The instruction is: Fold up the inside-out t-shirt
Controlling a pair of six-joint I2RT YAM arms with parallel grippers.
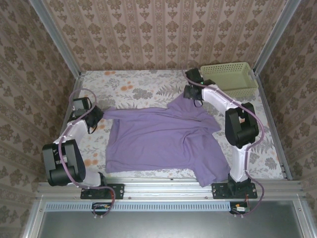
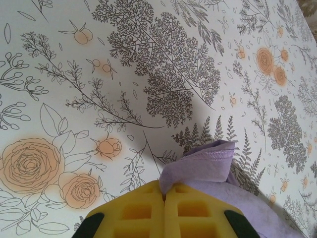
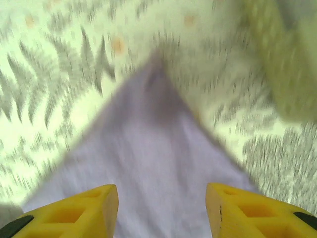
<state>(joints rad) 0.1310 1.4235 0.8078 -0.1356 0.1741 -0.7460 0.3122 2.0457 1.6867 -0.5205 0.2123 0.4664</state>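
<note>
The inside-out t-shirt lies spread on the floral tabletop between the arms. The left end effector is clamped on a hemmed edge. The right end effector hovers over the far corner with its jaws apart (that view is blurred). It should pinch close to the tip before lifting, clear of the basket.

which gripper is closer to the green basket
Right. The right gripper hovers open over the far corner of the t-shirt, just beside the basket; the left gripper pinches its edge across the table.
</note>
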